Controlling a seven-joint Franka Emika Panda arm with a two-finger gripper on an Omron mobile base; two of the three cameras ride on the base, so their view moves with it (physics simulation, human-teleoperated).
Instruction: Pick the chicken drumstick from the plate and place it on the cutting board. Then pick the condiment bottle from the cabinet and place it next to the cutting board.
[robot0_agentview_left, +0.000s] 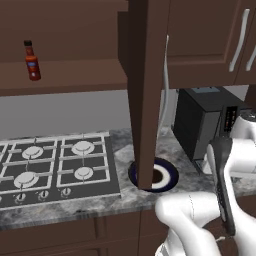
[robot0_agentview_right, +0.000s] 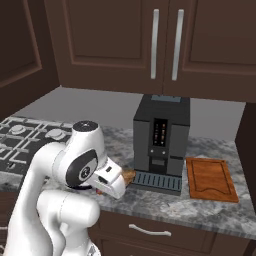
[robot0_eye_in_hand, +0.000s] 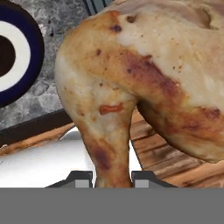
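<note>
The chicken drumstick (robot0_eye_in_hand: 144, 83), browned and golden, looms large in the hand view, its thin bone end pinched between my gripper (robot0_eye_in_hand: 112, 178), which is shut on it. From the right base view the gripper (robot0_agentview_right: 122, 180) hangs over the counter just left of the coffee machine, with a bit of drumstick (robot0_agentview_right: 129, 175) showing. The plate (robot0_agentview_left: 171, 176) lies on the counter, partly behind the open cabinet door (robot0_agentview_left: 147, 90), and its navy rim (robot0_eye_in_hand: 30, 57) appears off to the hand's left. The cutting board (robot0_agentview_right: 211, 179) lies right of the coffee machine. The condiment bottle (robot0_agentview_left: 32, 61) stands upright on the cabinet (robot0_agentview_left: 75, 75) shelf.
A black coffee machine (robot0_agentview_right: 161, 142) stands between my hand and the board. A gas stove (robot0_agentview_left: 55, 165) fills the counter's left. The open cabinet door hangs down over the plate. Closed wall cabinets with silver handles (robot0_agentview_right: 165, 45) sit above the machine.
</note>
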